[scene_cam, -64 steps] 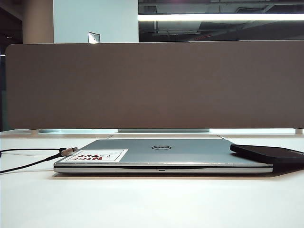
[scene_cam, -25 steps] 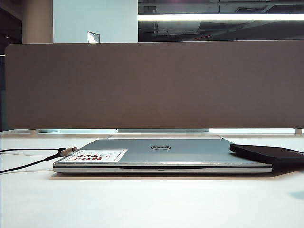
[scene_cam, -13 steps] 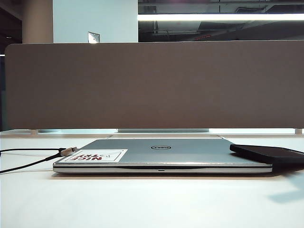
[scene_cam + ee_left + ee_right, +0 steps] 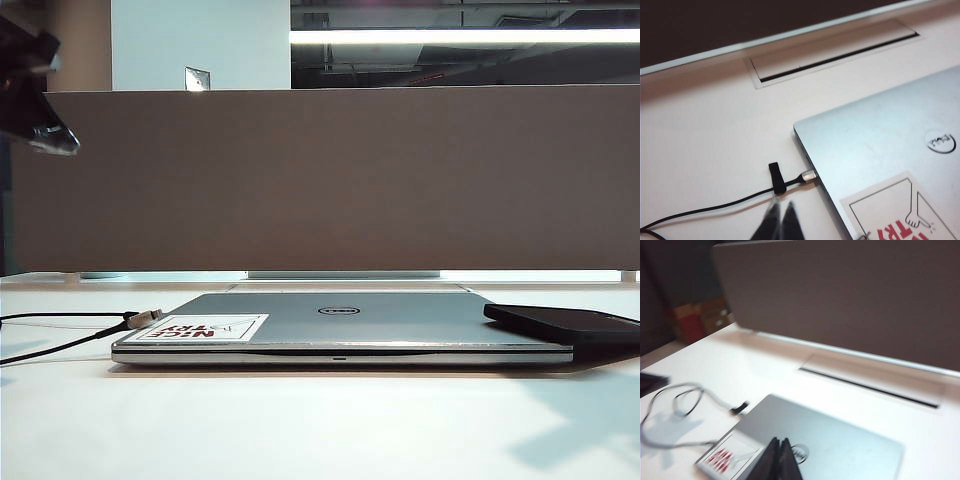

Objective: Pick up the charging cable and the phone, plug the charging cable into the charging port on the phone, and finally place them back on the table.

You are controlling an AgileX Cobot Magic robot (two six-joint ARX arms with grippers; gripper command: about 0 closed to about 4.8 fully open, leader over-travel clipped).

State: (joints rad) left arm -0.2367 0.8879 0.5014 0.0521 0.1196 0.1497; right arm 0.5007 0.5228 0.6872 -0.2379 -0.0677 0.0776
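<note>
The charging cable (image 4: 60,345) trails over the white table (image 4: 320,430) at the left, its silver plug (image 4: 148,317) resting against the laptop's corner. The black phone (image 4: 565,322) lies on the laptop's right edge; its charging port is too small to make out. In the left wrist view my left gripper (image 4: 782,205) hangs shut and empty just short of the cable's plug (image 4: 808,176). In the right wrist view my right gripper (image 4: 780,440) is shut and empty above the laptop lid, with the blurred cable (image 4: 690,405) off to one side. The phone is out of both wrist views.
A closed silver Dell laptop (image 4: 340,325) with a red-lettered sticker (image 4: 205,328) fills the table's middle. A brown-grey divider panel (image 4: 330,180) walls off the back. A cable slot (image 4: 835,55) is cut into the table behind the laptop. Part of my left arm (image 4: 35,105) shows at the upper left.
My left arm has come into the exterior view at the upper left. A shadow has spread over the table at the right front. Laptop, cable and phone have not moved.
</note>
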